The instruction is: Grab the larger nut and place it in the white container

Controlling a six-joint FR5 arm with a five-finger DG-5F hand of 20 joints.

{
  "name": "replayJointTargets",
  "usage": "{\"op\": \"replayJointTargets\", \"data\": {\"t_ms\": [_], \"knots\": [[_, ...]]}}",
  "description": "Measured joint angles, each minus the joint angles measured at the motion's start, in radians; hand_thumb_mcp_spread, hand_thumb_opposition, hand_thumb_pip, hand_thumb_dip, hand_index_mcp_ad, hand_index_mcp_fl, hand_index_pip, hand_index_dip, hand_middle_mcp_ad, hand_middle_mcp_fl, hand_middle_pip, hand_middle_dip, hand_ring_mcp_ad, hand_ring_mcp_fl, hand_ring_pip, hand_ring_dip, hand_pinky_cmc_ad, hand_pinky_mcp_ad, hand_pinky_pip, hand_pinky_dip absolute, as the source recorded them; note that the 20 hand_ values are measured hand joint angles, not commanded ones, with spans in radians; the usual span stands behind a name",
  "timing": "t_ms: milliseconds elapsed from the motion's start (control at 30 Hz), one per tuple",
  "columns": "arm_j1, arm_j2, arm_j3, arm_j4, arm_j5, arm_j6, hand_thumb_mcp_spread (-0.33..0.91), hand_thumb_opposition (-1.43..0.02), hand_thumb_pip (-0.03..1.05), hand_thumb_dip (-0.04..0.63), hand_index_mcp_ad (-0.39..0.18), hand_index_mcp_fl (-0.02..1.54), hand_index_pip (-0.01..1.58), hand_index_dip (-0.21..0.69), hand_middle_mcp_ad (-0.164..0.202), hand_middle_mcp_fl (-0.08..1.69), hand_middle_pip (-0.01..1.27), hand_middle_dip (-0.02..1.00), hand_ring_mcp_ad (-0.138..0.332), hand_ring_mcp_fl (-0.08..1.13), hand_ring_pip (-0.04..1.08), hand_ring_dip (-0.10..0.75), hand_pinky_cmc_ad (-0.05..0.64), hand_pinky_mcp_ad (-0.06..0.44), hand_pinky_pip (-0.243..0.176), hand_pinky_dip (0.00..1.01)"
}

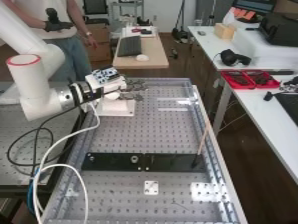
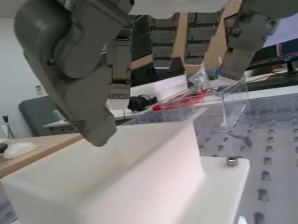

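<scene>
Above the white container [image 2: 156, 177], the open hand [image 2: 83, 105]
Fingers partly curled, gripping nothing visible, placed so a drop lands inside; the larger nut probably lies there, though I cannot tell.

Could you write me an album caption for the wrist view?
The robot's dark grey hand, open above a white container on a perforated bench.

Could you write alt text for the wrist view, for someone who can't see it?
A robot's dark grey hand, its fingers open, hangs close to an open-topped white container. A small metal bolt shows on the white base plate beside the container, with a perforated bench beyond.
</scene>
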Motion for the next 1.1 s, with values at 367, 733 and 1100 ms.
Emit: {"op": "replayJointTargets", "data": {"t_ms": [367, 733, 1100], "knots": [[-0.04, 0.114, 0.017, -0.033, 0.105, 0.043, 0.33, -0.89, 0.76, 0.19, -0.185, 0.02, 1.16, -0.148, 0.075, 0.01, 0.14, 0.21, 0.143, 0.0, 0.15, 0.131, 0.316, 0.291, -0.105, 0.66], [-0.159, 0.247, 0.126, -0.253, 0.244, 0.101, 0.15, -0.87, 0.69, 0.173, -0.12, 0.02, 0.46, -0.138, 0.075, 0.01, 0.14, 0.23, 0.169, 0.0, 0.14, 0.126, 0.333, 0.328, -0.105, 0.73], [-0.21, 0.273, 0.169, -0.326, 0.274, 0.089, 0.13, -0.87, 0.67, 0.171, -0.098, 0.05, 0.25, -0.03, 0.077, 0.01, 0.14, 0.24, 0.185, 0.0, 0.11, 0.134, 0.365, 0.342, -0.105, 0.73]]}}
